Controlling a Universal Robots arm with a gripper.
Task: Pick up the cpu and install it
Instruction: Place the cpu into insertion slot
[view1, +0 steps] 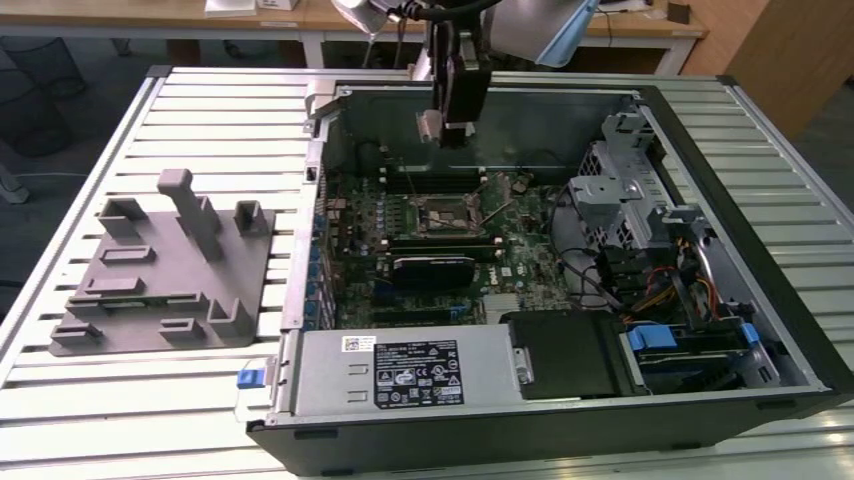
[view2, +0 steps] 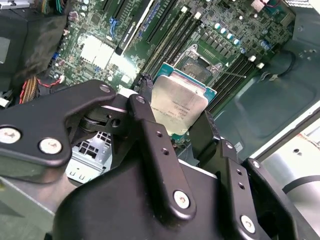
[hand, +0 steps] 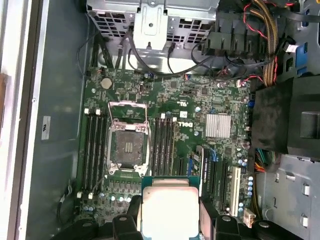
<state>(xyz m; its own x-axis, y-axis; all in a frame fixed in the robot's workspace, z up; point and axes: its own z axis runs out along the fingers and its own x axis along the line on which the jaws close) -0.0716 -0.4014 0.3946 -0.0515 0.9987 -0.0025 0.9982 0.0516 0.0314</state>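
The cpu (silvery top showing) is pinched in the tool over the motherboard.

The cpu is a small, flat, square chip. Its top is shiny silver metal with a thin greenish rim around it. The tool pinches it by two opposite sides. The cpu hangs in the air inside the open computer case, above the green board and apart from the square socket.
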